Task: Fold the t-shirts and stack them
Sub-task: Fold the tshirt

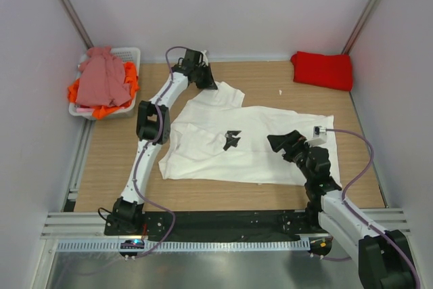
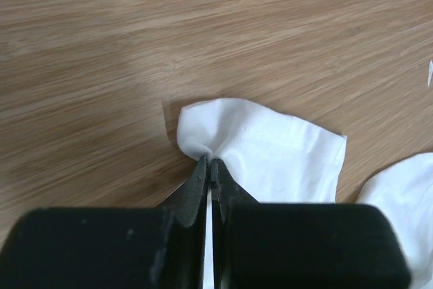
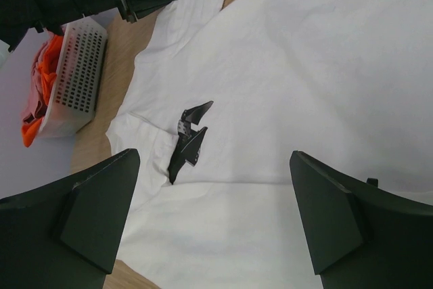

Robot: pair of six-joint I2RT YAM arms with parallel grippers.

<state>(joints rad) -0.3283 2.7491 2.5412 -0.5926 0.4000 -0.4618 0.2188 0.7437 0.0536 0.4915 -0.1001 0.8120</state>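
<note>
A large white t-shirt (image 1: 257,143) with a small black chest print (image 1: 232,140) lies spread in the middle of the wooden table. My left gripper (image 1: 208,84) is at its far sleeve. In the left wrist view that gripper (image 2: 209,160) is shut on the bunched corner of the white sleeve (image 2: 270,147). My right gripper (image 1: 279,144) hovers over the shirt's right half, to the right of the print. Its wrist view shows the gripper (image 3: 214,160) open wide, with white cloth and the print (image 3: 189,137) below and nothing between the fingers.
A folded red t-shirt (image 1: 323,70) lies at the back right corner. A white slotted basket (image 1: 128,53) at the back left holds a dusty pink shirt (image 1: 101,79) over an orange one (image 1: 101,109). The white shirt's body lies to the right of the left gripper.
</note>
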